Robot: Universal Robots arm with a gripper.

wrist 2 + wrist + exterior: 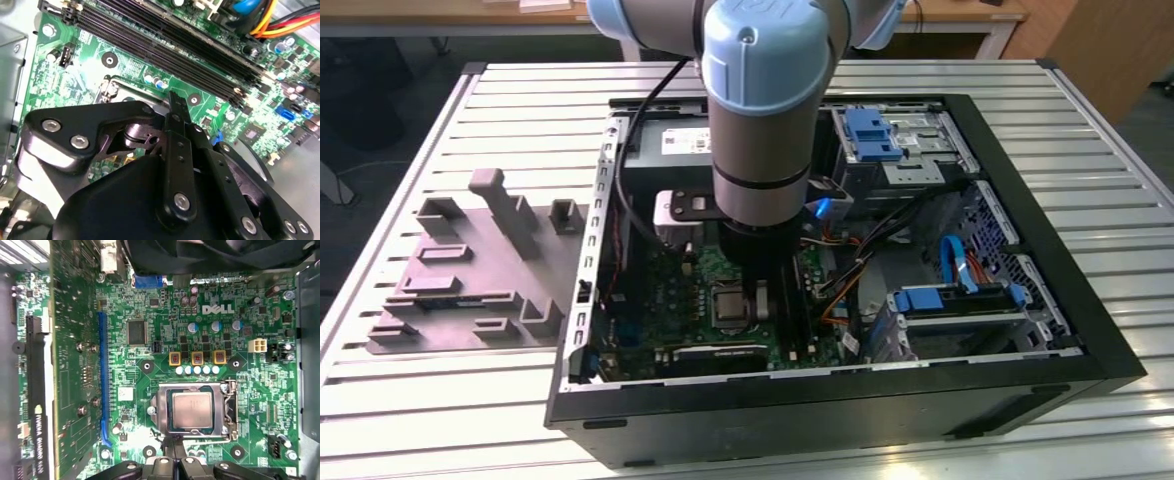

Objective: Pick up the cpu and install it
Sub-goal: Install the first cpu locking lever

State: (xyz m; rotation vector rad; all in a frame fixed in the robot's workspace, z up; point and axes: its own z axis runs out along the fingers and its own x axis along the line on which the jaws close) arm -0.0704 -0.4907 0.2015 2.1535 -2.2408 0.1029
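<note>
Fingers (172, 452) are pressed together, holding nothing, just beside the cpu (192, 409), which sits flat in its socket (227, 412) on the green board (165, 347).

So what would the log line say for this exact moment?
arm: over open computer case | gripper: at socket edge, holding nothing seen | cpu: lying in motherboard socket

Cpu (192, 410) sits in its socket (227, 412) — on the motherboard (165, 340).
</note>
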